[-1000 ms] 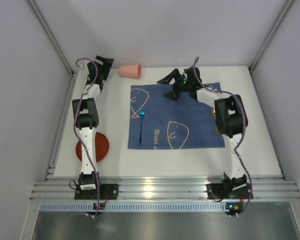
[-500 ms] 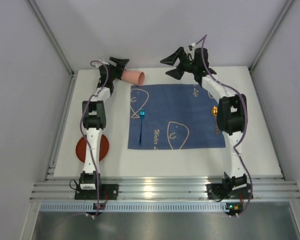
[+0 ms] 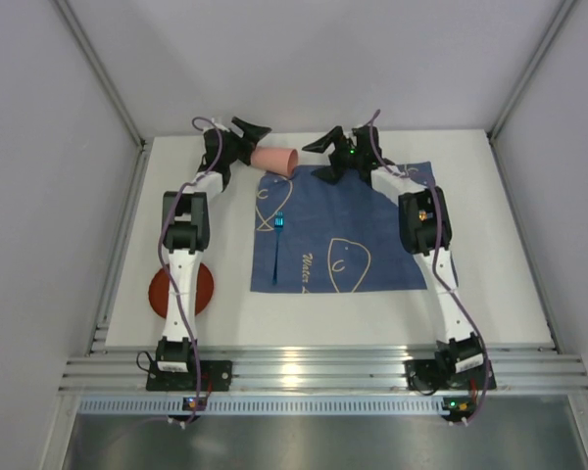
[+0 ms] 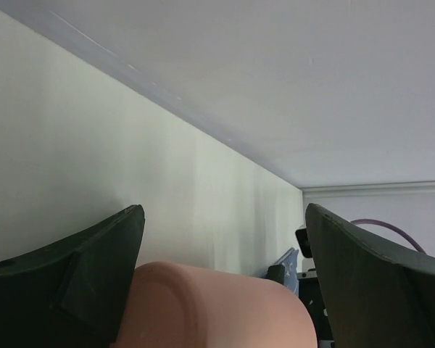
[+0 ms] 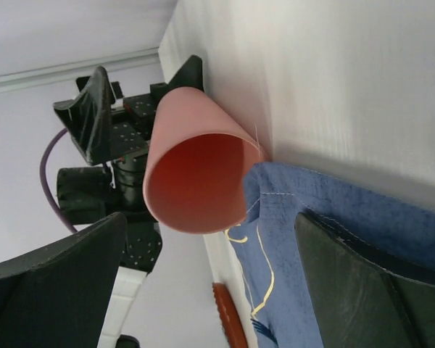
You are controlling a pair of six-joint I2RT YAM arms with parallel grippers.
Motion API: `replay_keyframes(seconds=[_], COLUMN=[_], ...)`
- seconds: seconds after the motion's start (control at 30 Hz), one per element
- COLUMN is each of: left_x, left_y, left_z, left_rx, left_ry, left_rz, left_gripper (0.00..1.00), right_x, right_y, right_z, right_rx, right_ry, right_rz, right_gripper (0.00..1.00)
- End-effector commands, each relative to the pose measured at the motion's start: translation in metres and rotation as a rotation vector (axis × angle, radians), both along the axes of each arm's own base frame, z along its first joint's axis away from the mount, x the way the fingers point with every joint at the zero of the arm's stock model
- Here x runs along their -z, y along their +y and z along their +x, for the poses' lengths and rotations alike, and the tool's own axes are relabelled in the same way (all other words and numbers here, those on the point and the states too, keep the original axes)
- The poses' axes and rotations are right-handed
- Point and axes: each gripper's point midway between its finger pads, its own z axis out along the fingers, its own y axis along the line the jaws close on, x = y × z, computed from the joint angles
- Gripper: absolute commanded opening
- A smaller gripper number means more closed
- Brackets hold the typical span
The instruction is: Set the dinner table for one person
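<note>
A pink cup (image 3: 274, 160) lies on its side on the white dinner table (image 3: 490, 284), at the far left corner of the dark blue mat (image 3: 353, 230). My left gripper (image 3: 248, 144) is open, with the cup's closed end (image 4: 217, 308) between its fingers (image 4: 80, 268). My right gripper (image 3: 321, 161) is open over the mat's far edge and faces the cup's mouth (image 5: 196, 177) from a short way off. A blue fork (image 3: 277, 240) lies on the left part of the mat.
A red plate (image 3: 201, 289) lies on the table at the near left, partly under the left arm; its edge shows in the right wrist view (image 5: 228, 319). The back wall stands just behind the cup. Grey side walls close in both sides.
The left gripper has moved right along the back edge, and the cup has shifted right to the mat's corner. The right gripper rose toward the back wall, then dropped left to face the cup.
</note>
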Motion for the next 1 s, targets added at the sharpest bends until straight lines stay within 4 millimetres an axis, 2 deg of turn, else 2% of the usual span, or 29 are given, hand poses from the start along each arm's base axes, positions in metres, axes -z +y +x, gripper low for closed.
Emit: replay_keyframes(seconds=[0.0,0.13,0.33,0.53,0.63,0.67,0.8,0.83,0.9,0.97], left_x=[-0.011,-0.009,-0.008,-0.011,-0.014,-0.015,-0.020,-0.023,-0.029,-0.039], left_y=[-0.014,-0.016,-0.017,-0.023,-0.025,-0.025,-0.027,-0.027,-0.027,-0.026], left_z=[-0.012,-0.016,-0.021,-0.024,-0.025,-0.025,-0.027,-0.026,-0.026,-0.026], left_rx=[0.052,0.057,0.064,0.081,0.092,0.091,0.100,0.101,0.104,0.106], left_ry=[0.023,0.032,0.040,0.035,0.029,0.028,0.024,0.015,0.004,-0.017], left_rz=[0.033,0.036,0.047,0.048,0.055,0.059,0.058,0.056,0.057,0.071], left_gripper=[0.98,0.98,0.98,0.98,0.98,0.98,0.98,0.98,0.98,0.98], right_x=[-0.046,-0.050,-0.061,-0.057,-0.053,-0.048,-0.043,-0.042,-0.039,-0.042], right_y=[0.035,0.050,0.054,0.062,0.071,0.073,0.084,0.087,0.089,0.091], right_z=[-0.002,-0.005,-0.003,-0.004,-0.006,-0.006,-0.010,-0.012,-0.013,-0.015], right_rx=[-0.027,-0.042,-0.036,-0.031,-0.038,-0.038,-0.047,-0.051,-0.055,-0.060], right_ry=[-0.113,-0.121,-0.143,-0.131,-0.125,-0.118,-0.110,-0.108,-0.106,-0.108], right_rz=[0.093,0.119,0.146,0.165,0.166,0.161,0.149,0.149,0.141,0.143], right_gripper=[1.00,1.00,1.00,0.98,0.69,0.53,0.32,0.21,0.08,0.00])
